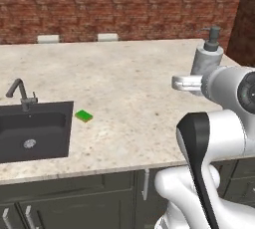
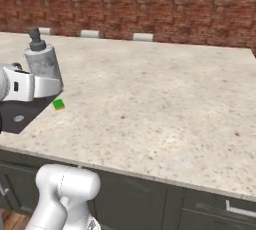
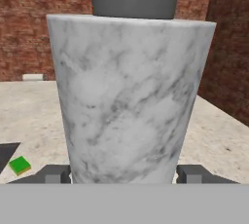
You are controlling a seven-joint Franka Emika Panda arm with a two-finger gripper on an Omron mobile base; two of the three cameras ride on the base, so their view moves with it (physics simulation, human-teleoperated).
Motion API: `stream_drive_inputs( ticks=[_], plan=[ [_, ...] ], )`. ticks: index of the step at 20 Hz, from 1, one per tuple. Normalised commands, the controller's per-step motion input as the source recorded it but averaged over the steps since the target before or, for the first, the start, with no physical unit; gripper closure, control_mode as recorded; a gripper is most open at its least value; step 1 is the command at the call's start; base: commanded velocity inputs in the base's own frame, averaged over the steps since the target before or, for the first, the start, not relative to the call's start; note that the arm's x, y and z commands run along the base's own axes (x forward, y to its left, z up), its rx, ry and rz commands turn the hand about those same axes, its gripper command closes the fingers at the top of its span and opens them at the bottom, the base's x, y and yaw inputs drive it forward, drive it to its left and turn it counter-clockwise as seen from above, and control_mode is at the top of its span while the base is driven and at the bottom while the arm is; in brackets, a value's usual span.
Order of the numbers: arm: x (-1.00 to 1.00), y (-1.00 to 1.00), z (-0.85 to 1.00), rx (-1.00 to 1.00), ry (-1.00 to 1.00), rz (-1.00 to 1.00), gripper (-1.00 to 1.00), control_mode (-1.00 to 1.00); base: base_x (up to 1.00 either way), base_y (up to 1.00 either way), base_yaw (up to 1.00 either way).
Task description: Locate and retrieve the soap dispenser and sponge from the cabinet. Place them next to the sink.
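The soap dispenser (image 1: 205, 59), marbled grey-white with a grey pump, stands upright in my gripper (image 3: 124, 175), which is shut on its lower body. It hangs over the counter, well to the right of the sink (image 1: 35, 132). In the hand view the soap dispenser (image 3: 129, 96) is very close, with a dark fingertip (image 3: 54, 174) at each side of its base. The green sponge (image 1: 83, 116) lies flat on the counter just right of the sink's rim. The sponge (image 2: 59, 104) also lies below the held soap dispenser (image 2: 44, 63) in the right base view. A dark cabinet is in view below the counter.
A beige stone counter (image 1: 134, 88) runs back to a red brick wall (image 1: 124, 4) with three white chair backs in front of it. A dark faucet (image 1: 20, 93) stands at the sink's back edge. A shaded brick wall rises at the far right. Drawer fronts (image 1: 74, 198) run below the counter.
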Motion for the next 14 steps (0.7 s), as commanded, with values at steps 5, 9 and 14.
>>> stream_drive_inputs(
  ticks=[5,9,14],
  plan=[
    [0.00,0.00,0.00,0.00,0.00,0.00,1.00,1.00,-0.04,0.38,-0.24],
    [0.00,0.00,0.00,0.00,0.00,0.00,1.00,1.00,-0.10,0.51,-0.20],
    [0.00,0.00,0.00,0.00,0.00,0.00,1.00,1.00,-0.11,0.65,-0.19]
  ],
)
